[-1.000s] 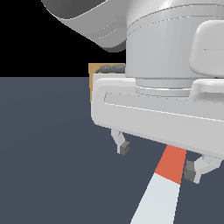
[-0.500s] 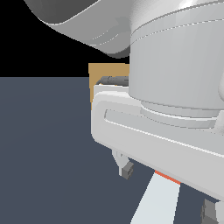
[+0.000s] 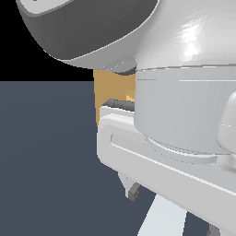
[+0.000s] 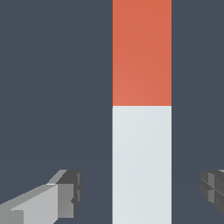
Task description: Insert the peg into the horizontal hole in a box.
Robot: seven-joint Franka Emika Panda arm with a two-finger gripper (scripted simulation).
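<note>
The peg (image 4: 141,131) lies flat on the dark floor, pale grey-white with an orange-red end section (image 4: 141,52). My gripper (image 4: 140,190) is open and straddles the pale part, with one finger (image 4: 65,192) and the other finger (image 4: 214,186) each a gap away from the peg's sides. In the exterior view only the pale part of the peg (image 3: 161,219) shows under the gripper (image 3: 173,212); its orange end is hidden by the hand. The tan-orange box (image 3: 110,90) stands behind the arm, mostly covered. The hole is mostly hidden.
The large white and grey arm body (image 3: 184,106) fills most of the exterior view. The dark grey floor (image 3: 46,161) stretches to the exterior view's left.
The hand has come down and closer over the peg. In the exterior view it now covers the orange end, and one finger has dropped to the frame's bottom edge.
</note>
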